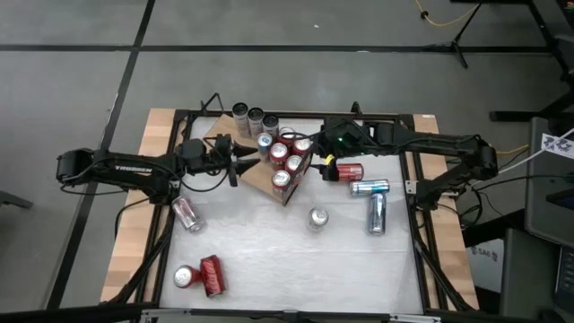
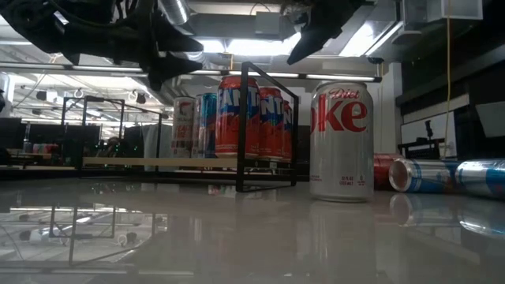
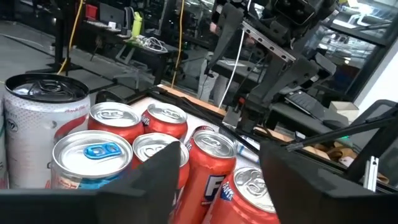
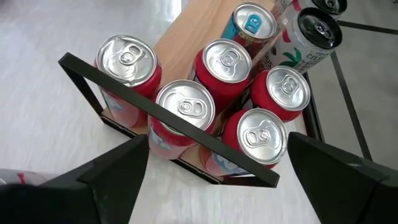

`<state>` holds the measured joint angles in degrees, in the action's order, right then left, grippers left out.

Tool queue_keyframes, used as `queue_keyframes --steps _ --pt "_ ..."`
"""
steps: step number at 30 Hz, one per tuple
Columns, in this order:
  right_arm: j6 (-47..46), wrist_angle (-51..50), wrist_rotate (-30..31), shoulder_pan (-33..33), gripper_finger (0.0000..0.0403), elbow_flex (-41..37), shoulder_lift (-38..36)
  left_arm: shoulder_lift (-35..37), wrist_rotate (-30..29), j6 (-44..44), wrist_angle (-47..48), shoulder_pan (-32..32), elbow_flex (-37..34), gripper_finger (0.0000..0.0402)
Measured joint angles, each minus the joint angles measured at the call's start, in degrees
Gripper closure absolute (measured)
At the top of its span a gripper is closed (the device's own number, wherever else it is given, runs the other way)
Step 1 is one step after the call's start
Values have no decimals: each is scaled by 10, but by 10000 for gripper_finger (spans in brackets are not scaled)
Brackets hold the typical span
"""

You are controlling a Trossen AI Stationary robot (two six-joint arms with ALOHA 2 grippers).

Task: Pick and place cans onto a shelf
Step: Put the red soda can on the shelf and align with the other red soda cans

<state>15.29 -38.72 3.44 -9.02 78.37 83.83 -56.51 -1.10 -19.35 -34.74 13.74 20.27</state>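
The shelf (image 1: pixel 256 172), a light-brown board with a black frame (image 4: pixel 168 118), lies at the table's middle far part. Several cans (image 1: pixel 285 157) stand upright on it, mostly red (image 4: pixel 222 62), one with a blue tab (image 3: pixel 93 152). My left gripper (image 1: pixel 244 164) is level at the cluster's left side, about at the height of the can tops. Its fingers are apart, and a red can (image 3: pixel 210 163) shows in the gap. My right gripper (image 1: pixel 318 166) hangs open above the cluster's right side, tilted down, with the can tops (image 4: pixel 189 106) below it.
Three slim cans (image 1: pixel 256 117) stand at the far edge. One silver can (image 1: pixel 318 218) stands upright on the table, and others lie on their sides at the right (image 1: pixel 369 187) and the near left (image 1: pixel 212 275). There is free tabletop in the near middle.
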Motion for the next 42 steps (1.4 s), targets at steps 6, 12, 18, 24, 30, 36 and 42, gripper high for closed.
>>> queue_keyframes --steps 6,12,18,24,30,36,42 --pt "0 0 0 0 31 0 0 0 0 -3 0 0 0 133" --pt "0 0 0 0 31 0 0 0 0 -31 0 0 0 117" --pt "0 0 0 0 31 0 0 0 0 -45 1 0 2 123" --pt "0 -1 0 0 31 0 0 -1 29 -46 64 0 51 133" --pt "0 -1 0 0 31 0 0 -1 57 -97 312 0 164 143" --pt "0 -3 0 0 31 0 1 -1 100 -264 611 -21 299 145" --pt "0 -3 0 0 31 0 1 0 145 -485 810 -103 401 145"
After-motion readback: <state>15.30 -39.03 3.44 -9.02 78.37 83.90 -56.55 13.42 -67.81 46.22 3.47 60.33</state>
